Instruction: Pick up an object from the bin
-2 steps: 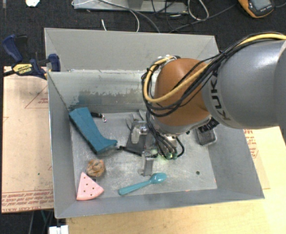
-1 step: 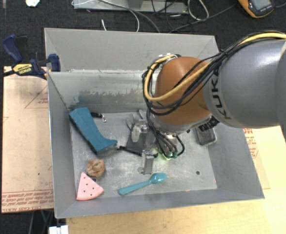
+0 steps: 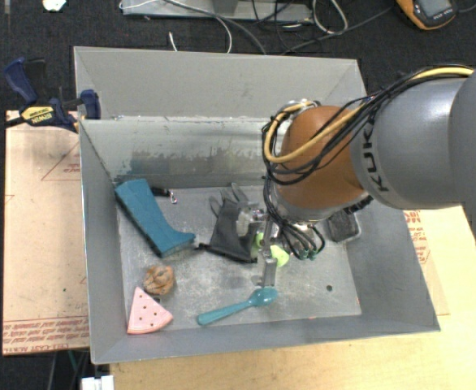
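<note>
The orange wrist cover [image 3: 315, 165] hides the floor of the bin [image 3: 214, 281] behind the jaws. A yellow-green thing [image 3: 280, 256] just right of the jaws is half covered by cables [image 3: 303, 246], and its kind is unclear. The dark crumpled thing [image 3: 228, 230] to their left loses its right edge under the wrist. The grey arm [image 3: 433, 145] is cut off at the right edge.

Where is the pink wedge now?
In the camera view, the pink wedge lies at the lower left of the bin, just below the brown lump and left of the teal spoon.
</note>
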`<state>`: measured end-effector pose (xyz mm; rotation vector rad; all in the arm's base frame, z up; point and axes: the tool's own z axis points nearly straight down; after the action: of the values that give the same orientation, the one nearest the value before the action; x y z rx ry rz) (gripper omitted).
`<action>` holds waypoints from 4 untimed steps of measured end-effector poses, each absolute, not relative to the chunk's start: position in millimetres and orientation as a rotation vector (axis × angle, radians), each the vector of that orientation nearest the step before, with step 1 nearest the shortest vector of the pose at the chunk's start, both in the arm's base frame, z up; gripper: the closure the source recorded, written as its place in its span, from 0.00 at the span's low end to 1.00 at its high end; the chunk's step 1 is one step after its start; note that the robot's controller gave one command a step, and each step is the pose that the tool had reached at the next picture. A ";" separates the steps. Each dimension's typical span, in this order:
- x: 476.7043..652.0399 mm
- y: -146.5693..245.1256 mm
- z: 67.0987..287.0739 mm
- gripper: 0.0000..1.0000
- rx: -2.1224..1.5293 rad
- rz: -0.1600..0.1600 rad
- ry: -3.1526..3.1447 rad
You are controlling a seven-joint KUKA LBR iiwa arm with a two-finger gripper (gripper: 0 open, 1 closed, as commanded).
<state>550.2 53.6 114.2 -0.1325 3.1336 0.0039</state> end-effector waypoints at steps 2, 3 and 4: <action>575.5 28.3 114.9 1.00 0.216 0.012 3.124; 594.2 44.0 86.5 1.00 0.037 0.011 3.125; 586.5 42.8 77.0 1.00 0.071 0.014 3.130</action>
<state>586.5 42.8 77.0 0.0710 3.1301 0.0138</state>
